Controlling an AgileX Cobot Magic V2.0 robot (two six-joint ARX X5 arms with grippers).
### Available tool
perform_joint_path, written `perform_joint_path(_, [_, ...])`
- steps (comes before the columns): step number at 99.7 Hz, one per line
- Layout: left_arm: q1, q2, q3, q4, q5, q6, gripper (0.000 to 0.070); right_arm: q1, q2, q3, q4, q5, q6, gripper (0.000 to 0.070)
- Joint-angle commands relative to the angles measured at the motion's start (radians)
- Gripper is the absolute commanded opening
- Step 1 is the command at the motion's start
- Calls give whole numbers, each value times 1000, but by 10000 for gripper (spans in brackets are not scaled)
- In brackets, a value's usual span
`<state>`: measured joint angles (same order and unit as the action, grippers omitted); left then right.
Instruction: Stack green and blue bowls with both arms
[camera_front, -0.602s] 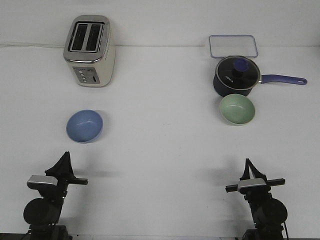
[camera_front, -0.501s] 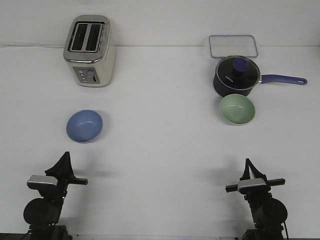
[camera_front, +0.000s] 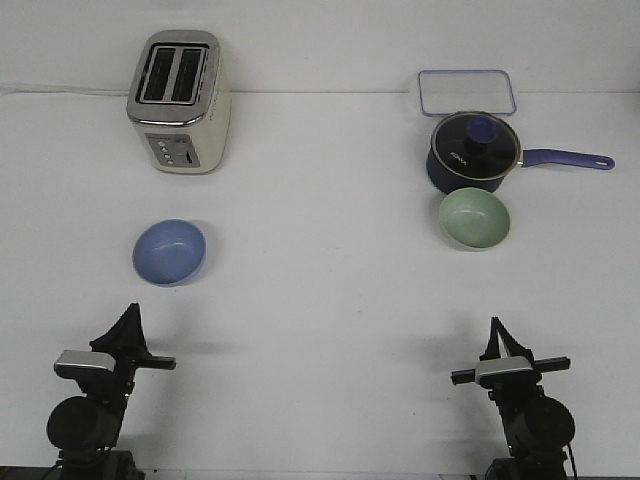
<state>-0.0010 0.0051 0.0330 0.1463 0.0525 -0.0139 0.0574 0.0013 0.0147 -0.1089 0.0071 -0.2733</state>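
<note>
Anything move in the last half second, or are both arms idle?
Nothing visibly changed. The blue bowl and green bowl sit apart on the table, and the left hand and right hand hold nothing.

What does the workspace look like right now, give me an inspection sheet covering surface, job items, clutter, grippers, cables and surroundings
Surface: plain white table, no spills seen.
Job's things: light periwinkle blue round bowl on the left, upright and unstacked; pale sage green round bowl on the right, just in front of the saucepan.
Clutter: cream two-slot toaster far left; dark navy lidded saucepan with a blue handle; clear rectangular container behind it.
Grippers: left gripper and right gripper near the front edge, both apart from the bowls; jaw state unclear.
Cables: a pale cord running left from the toaster.
Surroundings: nothing seen.
</note>
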Motion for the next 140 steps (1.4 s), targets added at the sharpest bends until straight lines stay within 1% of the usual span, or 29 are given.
perform_joint_path(1, [1, -1, -19, 12, 0, -2, 15, 0, 0, -2, 12, 0, -5, 0])
perform_joint_path(17, [1, -1, -19, 12, 0, -2, 15, 0, 0, -2, 12, -1, -2, 0])
perform_joint_path(27, [1, -1, -19, 12, 0, -2, 15, 2, 0, -2, 21, -31, 47, 0])
perform_joint_path(32, [1, -1, -19, 12, 0, -2, 15, 2, 0, -2, 21, -42, 93, 0])
perform_joint_path(37, [1, -1, -19, 12, 0, -2, 15, 2, 0, -2, 24, -42, 161, 0])
perform_joint_path(44, [1, -1, -19, 12, 0, -2, 15, 2, 0, -2, 27, -39, 293, 0])
perform_joint_path(51, [1, -1, -19, 12, 0, -2, 15, 2, 0, -2, 31, -11, 435, 0])
perform_joint_path(57, [1, -1, -19, 12, 0, -2, 15, 1, 0, 0, 35, 1, 521, 0])
perform_joint_path(68, [1, -1, -19, 12, 0, -2, 15, 1, 2, 39, 14, -11, 563, 0])
perform_joint_path(78, [1, -1, -19, 12, 0, -2, 15, 1, 35, 121, -57, -7, 611, 0])
perform_joint_path(87, [1, -1, -19, 12, 0, -2, 15, 0, 107, 216, -124, -7, 611, 3])
perform_joint_path(90, [1, -1, -19, 12, 0, -2, 15, 0, 139, 250, -143, -8, 612, 32])
perform_joint_path(92, [1, -1, -19, 12, 0, -2, 15, 0, 162, 274, -155, -9, 612, 72])
perform_joint_path(98, [1, -1, -19, 12, 0, -2, 15, 0, 241, 344, -189, -10, 615, 256])
perform_joint_path(102, [1, -1, -19, 12, 0, -2, 15, 0, 298, 393, -212, -10, 618, 363])
perform_joint_path(105, [1, -1, -19, 12, 0, -2, 15, 0, 342, 430, -228, -9, 618, 413])
perform_joint_path(108, [1, -1, -19, 12, 0, -2, 15, 0, 388, 466, -242, -8, 618, 448])
perform_joint_path(112, [1, -1, -19, 12, 0, -2, 15, 0, 451, 516, -261, -7, 618, 466])
perform_joint_path(133, [1, -1, -19, 12, 0, -2, 15, -36, 829, 799, -396, -8, 623, 465])
perform_joint_path(140, [1, -1, -19, 12, 0, -2, 15, -63, 964, 890, -424, -23, 610, 465])
